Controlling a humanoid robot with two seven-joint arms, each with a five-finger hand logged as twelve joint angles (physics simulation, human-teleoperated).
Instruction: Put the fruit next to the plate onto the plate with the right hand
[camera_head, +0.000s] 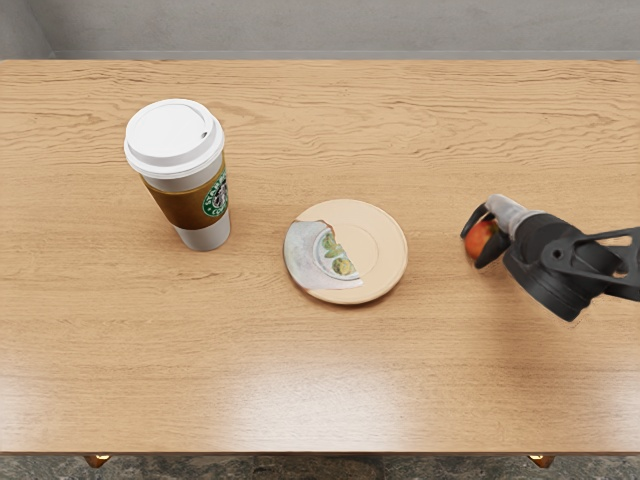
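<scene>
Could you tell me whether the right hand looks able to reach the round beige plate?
Probably yes. The right hand, curled around the red-orange fruit, sits to the right of the round beige plate, with only bare wooden table between them; the white-lidded paper cup stands left of it.
</scene>
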